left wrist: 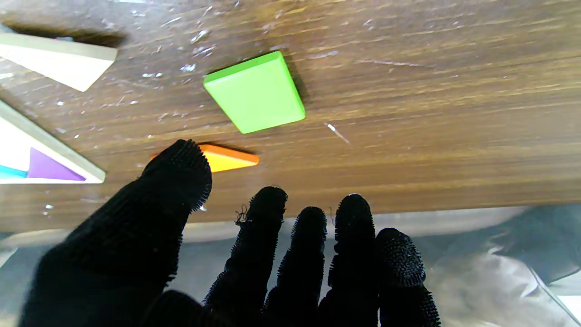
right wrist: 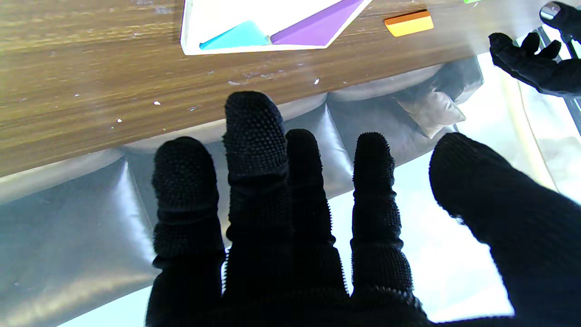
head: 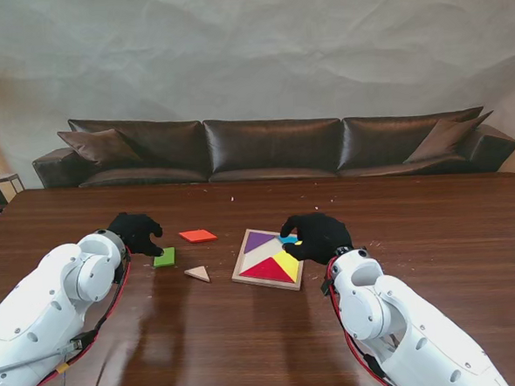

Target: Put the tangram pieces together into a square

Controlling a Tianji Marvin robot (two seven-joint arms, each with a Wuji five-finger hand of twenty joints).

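- while the tray (head: 242,276) already held the purple (head: 260,240), red (head: 267,269), yellow (head: 287,263) and blue (head: 288,239) pieces, three pieces lay loose on the tabletop (head: 435,235) beside the left hand (head: 136,232).
- the green piece (head: 163,257) sat just beside that hand's fingertips (left wrist: 268,202), toward the tray side; the left wrist view showed it flat on the wood and not touched.
- the left hand was empty, with its fingers spread.
- the orange piece (head: 197,236) lay farther out, between the left hand and the tray; the bare wooden triangle (head: 197,273) lay nearer to me than the green piece.
- the right hand (head: 315,236) hovered near the tray's far right corner, over the blue piece; its wrist view showed spread fingers holding nothing, and no fingertip touched the blue piece.
- the step in hand looked like picking up the green piece with the left hand.
- to do it well, the hand would want to lower thumb (left wrist: 179,168) and a finger onto opposite edges, since the piece is thin and flat and could slide on the polished wood.
- bringing the right hand down steady against the tray would stop the frame shifting and the seated pieces jostling when the next piece arrives.
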